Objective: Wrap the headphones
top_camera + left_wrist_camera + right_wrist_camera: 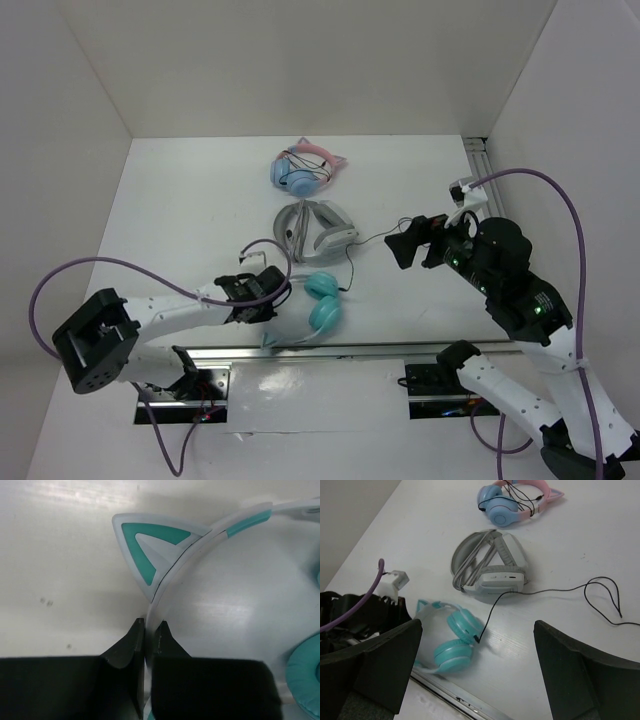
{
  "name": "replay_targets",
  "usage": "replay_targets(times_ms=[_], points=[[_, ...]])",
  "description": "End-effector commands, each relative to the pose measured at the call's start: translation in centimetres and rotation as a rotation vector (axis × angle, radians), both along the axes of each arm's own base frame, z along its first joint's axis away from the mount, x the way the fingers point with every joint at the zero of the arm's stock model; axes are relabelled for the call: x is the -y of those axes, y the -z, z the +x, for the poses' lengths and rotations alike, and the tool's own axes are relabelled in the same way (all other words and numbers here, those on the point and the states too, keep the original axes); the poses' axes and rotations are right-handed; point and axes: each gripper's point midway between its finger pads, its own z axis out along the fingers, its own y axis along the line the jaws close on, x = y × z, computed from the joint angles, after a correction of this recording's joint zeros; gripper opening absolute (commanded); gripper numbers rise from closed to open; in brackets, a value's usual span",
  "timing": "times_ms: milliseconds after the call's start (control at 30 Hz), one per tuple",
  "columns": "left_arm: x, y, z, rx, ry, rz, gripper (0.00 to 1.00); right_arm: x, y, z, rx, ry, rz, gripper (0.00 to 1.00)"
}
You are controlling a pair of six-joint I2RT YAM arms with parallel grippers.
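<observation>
The teal headphones (323,312) lie near the table's front edge, ear cups side by side. My left gripper (266,291) is shut on their white headband (200,545), just below a teal cat ear (150,545). In the left wrist view the gripper (148,626) pinches the band edge-on. The thin black cable (492,611) runs from one ear cup (465,625) past the grey headphones and loops loose at the right (602,587). My right gripper (418,250) is open and empty, held above the table to the right of the headphones. In its own view the gripper (477,627) looks down on them.
Grey-white plain headphones (315,228) lie just behind the teal pair. Blue-and-pink cat-ear headphones (305,168) lie farther back. A metal rail (400,350) runs along the table's front edge. White walls enclose the table on three sides.
</observation>
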Motion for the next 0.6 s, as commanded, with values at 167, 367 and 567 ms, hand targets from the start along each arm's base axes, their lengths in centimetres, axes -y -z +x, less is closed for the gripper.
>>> replay_targets(times_ms=[167, 367, 567], points=[[-1.7, -5.8, -5.5, -0.013, 0.058, 0.09, 0.0, -0.1, -2.7, 0.2, 0.081, -0.001, 0.034, 1.0], [-1.4, -14.7, -5.8, 0.128, 0.148, -0.07, 0.0, -1.6, -4.9, -1.1, 0.114, -0.102, 0.097, 1.0], [-5.9, -26.7, -3.5, 0.388, 0.012, -0.091, 0.0, -5.2, -7.6, -5.3, 0.309, -0.407, 0.273, 1.0]])
